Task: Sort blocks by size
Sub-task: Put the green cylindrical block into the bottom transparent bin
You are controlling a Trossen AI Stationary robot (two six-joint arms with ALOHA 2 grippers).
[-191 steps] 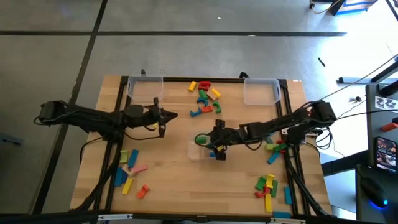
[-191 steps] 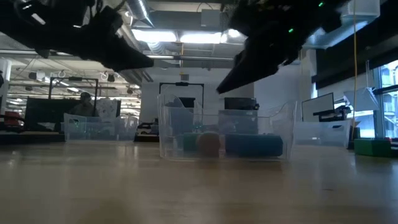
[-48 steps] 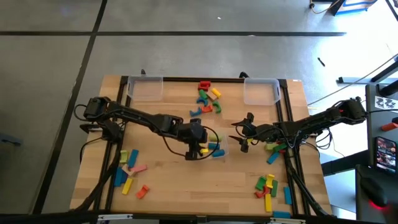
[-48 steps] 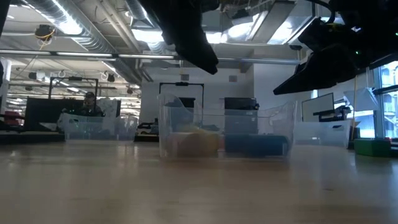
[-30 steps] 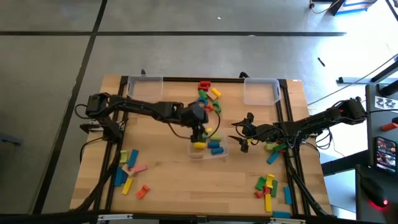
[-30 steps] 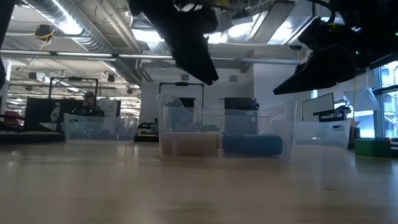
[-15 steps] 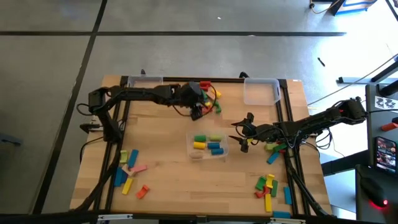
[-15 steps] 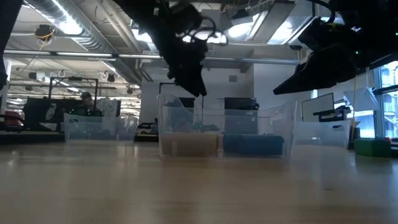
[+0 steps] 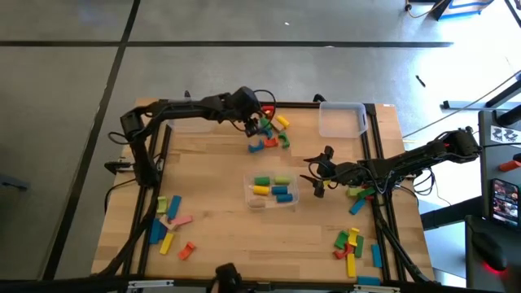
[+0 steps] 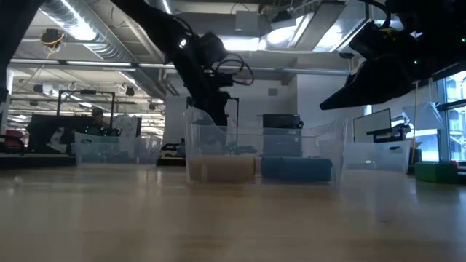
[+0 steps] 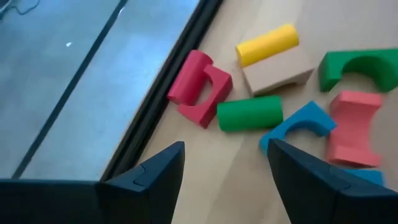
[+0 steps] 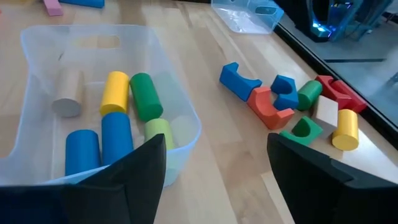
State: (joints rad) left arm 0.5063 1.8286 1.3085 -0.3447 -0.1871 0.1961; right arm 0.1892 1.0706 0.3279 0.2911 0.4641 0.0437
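Note:
A heap of blocks [image 9: 269, 129] lies near the table's far edge: a red arch [image 11: 200, 87], a yellow cylinder [image 11: 267, 43], a green cylinder [image 11: 250, 114], a blue arch [image 11: 301, 124] and others. My left gripper [image 9: 254, 128] hovers open just above the heap's left side, its fingers [image 11: 168, 171] apart with bare wood between them. In the middle stands a clear bin [image 9: 273, 191] holding several cylinders [image 12: 118, 106]. My right gripper [image 9: 311, 176] waits open just right of this bin, above the table.
Two clear bins stand at the far edge, one left [image 9: 189, 114], one right [image 9: 342, 119]. More blocks [image 9: 360, 195] lie near left [image 9: 168, 226], near right [image 9: 355, 246] and under the right arm. A black frame rail [image 11: 155, 106] runs beside the far heap.
My left gripper has swung from left of the middle bin toward the table's far edge, sinking a little, and now stands over the far heap of blocks. It has opened. The right arm has moved to the right.

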